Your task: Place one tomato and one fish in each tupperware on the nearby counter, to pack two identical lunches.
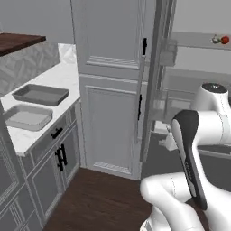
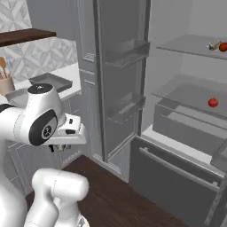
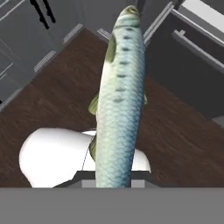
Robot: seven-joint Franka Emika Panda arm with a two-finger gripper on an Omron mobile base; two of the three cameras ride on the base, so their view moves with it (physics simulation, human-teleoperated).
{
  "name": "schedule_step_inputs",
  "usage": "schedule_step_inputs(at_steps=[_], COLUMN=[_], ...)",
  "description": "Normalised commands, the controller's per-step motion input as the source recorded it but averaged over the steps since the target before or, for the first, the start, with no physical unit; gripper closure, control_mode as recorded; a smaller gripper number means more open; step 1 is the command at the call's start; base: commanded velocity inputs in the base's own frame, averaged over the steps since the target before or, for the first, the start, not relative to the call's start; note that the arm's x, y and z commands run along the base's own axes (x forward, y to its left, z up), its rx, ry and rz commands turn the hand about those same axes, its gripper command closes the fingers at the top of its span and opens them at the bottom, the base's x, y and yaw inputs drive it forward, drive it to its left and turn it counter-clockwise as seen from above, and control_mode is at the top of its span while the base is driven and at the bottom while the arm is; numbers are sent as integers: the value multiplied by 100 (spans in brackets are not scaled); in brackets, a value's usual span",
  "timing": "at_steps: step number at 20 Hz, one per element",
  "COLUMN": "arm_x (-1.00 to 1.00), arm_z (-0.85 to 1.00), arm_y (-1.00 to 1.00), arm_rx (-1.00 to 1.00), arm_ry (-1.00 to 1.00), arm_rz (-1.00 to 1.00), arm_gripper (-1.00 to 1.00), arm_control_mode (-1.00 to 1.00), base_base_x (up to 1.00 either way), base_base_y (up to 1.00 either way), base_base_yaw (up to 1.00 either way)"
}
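Hand view shows a long silver-green fish (image 3: 119, 105) that stands up from the bottom edge, where the gripper's fingers would be, so the gripper is clenched on the fish at its lower end. Its body has fine scales, a row of dark spots along the darker back, a pale belly and small greenish fins. Below it is dark brown wooden floor (image 3: 52, 100).

I judge that the step in hand is the carrying of one fish from the open fridge (image 2: 186, 102) toward the counter (image 1: 63, 76). In the left base view, the two grey tupperware trays lie side by side on the white counter at the left: the far tray (image 1: 40, 94) and the near tray (image 1: 27, 117). Both look empty, so the packing seems to be at its beginning.

In the right base view, one tomato (image 2: 213, 103) lies on the middle glass shelf and another tomato (image 2: 222, 47) on the upper shelf, with a small pale thing just beside it that I cannot identify.

The next move probably calls for turning the arm to the left, bringing the fish over one tray, lowering it and then opening the fingers. The fish is long, so it should lie along the tray.
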Motion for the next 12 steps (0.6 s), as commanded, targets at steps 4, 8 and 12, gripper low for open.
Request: schedule_step_inputs(at_steps=[4,8,12], arm_x=[0,0,0], arm_z=[0,0,0], arm_y=[0,0,0], arm_rx=[0,0,0], arm_ry=[0,0,0], arm_rz=[0,0,0], arm_gripper=[100,100,100], arm_control_mode=[100,100,100], base_base_x=[-19,-1,95], base_base_y=[60,56,6], base_base_yaw=[92,76,28])
